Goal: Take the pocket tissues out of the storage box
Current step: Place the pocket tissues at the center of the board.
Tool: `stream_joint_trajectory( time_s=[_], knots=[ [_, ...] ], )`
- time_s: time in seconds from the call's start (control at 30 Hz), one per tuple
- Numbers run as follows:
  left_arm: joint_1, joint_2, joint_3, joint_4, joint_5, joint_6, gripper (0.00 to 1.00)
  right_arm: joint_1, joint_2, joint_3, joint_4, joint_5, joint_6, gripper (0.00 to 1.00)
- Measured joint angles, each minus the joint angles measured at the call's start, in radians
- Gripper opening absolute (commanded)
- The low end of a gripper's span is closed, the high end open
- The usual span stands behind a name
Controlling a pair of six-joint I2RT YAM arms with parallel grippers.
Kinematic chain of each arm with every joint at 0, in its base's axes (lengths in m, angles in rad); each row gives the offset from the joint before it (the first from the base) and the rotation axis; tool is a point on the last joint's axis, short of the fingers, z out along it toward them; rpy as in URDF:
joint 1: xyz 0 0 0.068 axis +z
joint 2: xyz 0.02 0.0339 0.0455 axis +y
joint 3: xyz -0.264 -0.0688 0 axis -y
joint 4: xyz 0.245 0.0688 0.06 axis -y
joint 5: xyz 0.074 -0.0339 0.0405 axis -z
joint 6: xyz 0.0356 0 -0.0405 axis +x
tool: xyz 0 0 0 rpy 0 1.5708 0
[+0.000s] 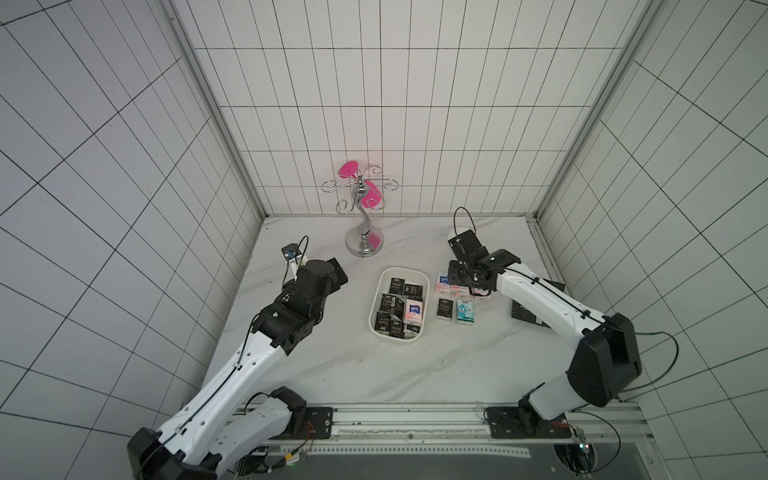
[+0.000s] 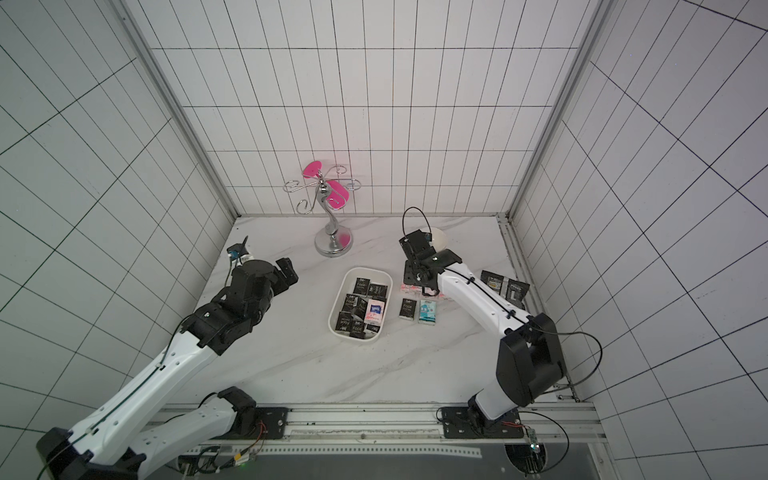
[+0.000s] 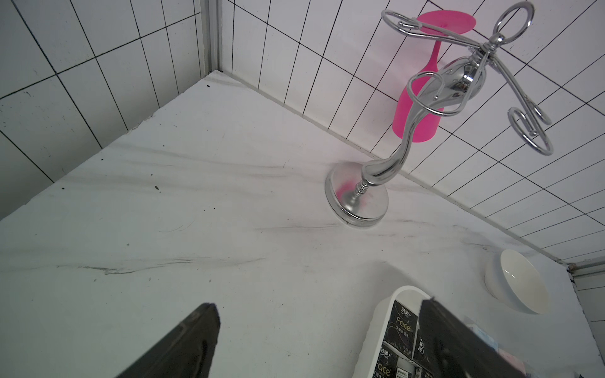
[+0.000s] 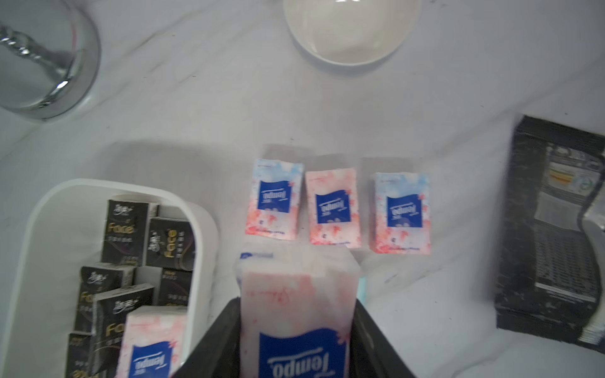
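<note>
From my station, the marble table (image 1: pixel 332 365) carried the storage box (image 1: pixel 376 299) mid-surface, and I judged the job roughly a third done. Most pocket tissues (image 1: pixel 392 309), mainly black "Face" packs plus one pink one (image 1: pixel 415 311), lay crowded inside it, some tilted. Three pink packs (image 4: pixel 334 204) in a row, a black pack (image 1: pixel 444 308) and a teal pack (image 1: pixel 464 311) sat on the table just beside it. The right gripper (image 4: pixel 296 304) clamped another pink pack (image 4: pixel 294 343), soft-wrapped with a blue label, near that row. The left gripper (image 3: pixel 316 311) gaped empty over bare table.
</note>
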Motion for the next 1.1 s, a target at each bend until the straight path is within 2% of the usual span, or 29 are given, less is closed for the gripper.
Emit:
stream_joint_trajectory(
  time_s=[0.17,0.3,0.63,1.1],
  knots=[
    [0.0,0.009,0.0,0.0,0.0,0.0,0.98,-0.09,-0.072,-0.151,-0.003,-0.003,-0.02,0.49],
    [-0.002,0.016,0.006,0.0,-0.001,0.001,0.99,-0.132,-0.068,-0.208,0.007,-0.021,-0.035,0.49],
    [-0.003,0.017,0.013,0.0,-0.013,0.01,0.99,-0.162,0.044,-0.235,0.063,-0.049,-0.075,0.49],
    [-0.004,0.068,0.019,0.003,-0.013,0.011,0.98,-0.208,0.069,-0.254,0.092,-0.072,-0.136,0.5]
  ],
)
